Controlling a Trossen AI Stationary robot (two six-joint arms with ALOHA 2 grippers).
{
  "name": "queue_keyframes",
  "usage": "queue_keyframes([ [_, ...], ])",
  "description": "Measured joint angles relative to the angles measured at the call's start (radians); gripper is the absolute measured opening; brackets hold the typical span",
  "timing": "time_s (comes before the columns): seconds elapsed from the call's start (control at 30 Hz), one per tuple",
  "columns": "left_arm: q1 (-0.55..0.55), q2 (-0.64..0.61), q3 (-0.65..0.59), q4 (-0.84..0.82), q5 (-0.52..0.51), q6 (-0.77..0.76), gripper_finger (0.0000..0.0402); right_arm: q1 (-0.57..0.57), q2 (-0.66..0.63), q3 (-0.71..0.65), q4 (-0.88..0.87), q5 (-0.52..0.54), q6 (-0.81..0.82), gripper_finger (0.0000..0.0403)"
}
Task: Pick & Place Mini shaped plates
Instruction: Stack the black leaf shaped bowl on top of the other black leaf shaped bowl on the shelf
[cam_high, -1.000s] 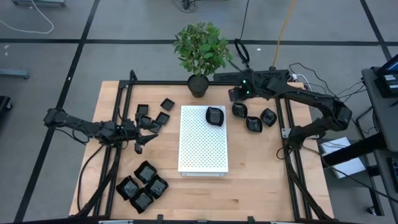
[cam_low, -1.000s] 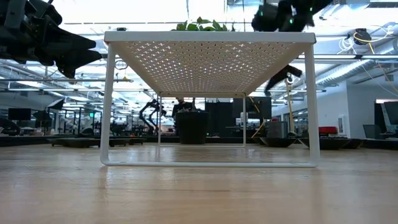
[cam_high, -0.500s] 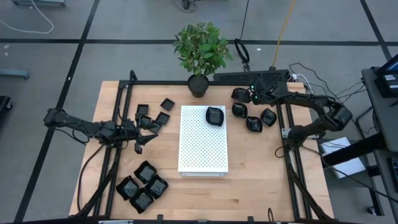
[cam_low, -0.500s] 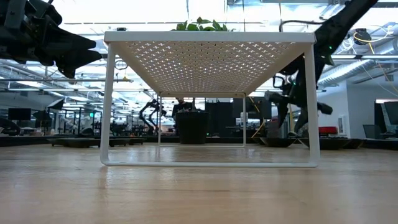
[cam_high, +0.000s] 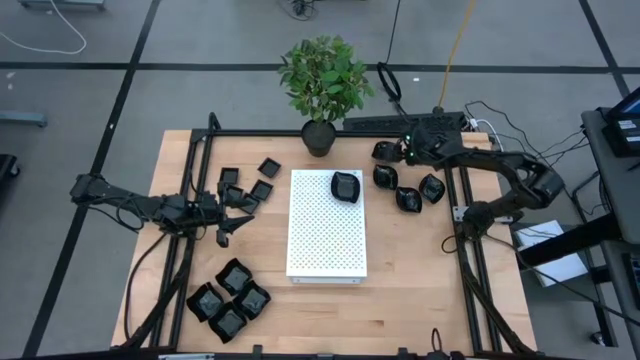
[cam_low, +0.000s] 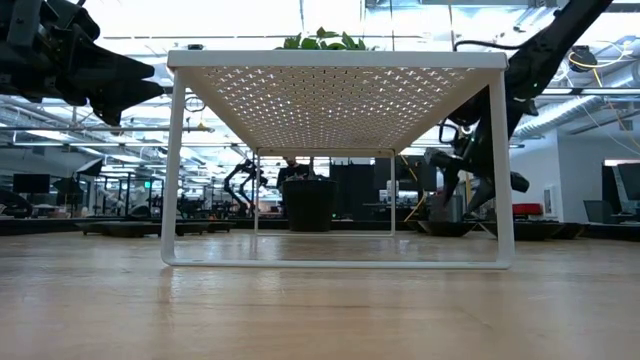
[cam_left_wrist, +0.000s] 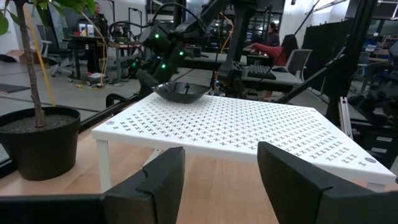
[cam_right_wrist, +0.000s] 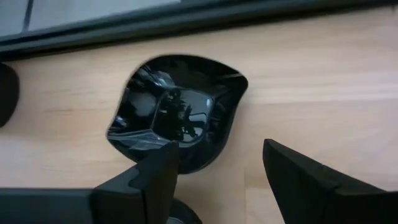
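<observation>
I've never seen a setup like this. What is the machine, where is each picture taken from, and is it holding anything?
It is a robot with two dark arms at a wooden table. One picture looks straight down, one looks level along the tabletop, and two come from cameras on the wrists. In the middle stands a white perforated board with one small black dish on it. More dishes lie in clusters around it, and a potted plant stands at the back. The left gripper waits left of the board, fingers open. The right gripper hangs open over a rounded dish. Neither holds anything.
</observation>
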Motion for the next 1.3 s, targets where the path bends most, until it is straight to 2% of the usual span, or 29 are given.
queue_keyframes([
  [0.3, 0.000, 0.000, 0.000, 0.000, 0.000, 0.000, 0.0207, -0.007, 0.115, 0.000, 0.104, -0.001, 0.027, 0.0219],
  [0.6, 0.000, 0.000, 0.000, 0.000, 0.000, 0.000, 0.0207, -0.037, 0.123, 0.001, 0.101, -0.003, 0.018, 0.0213],
  [1.3, 0.000, 0.000, 0.000, 0.000, 0.000, 0.000, 0.0207, -0.017, 0.123, 0.001, 0.106, 0.003, -0.010, 0.0053],
])
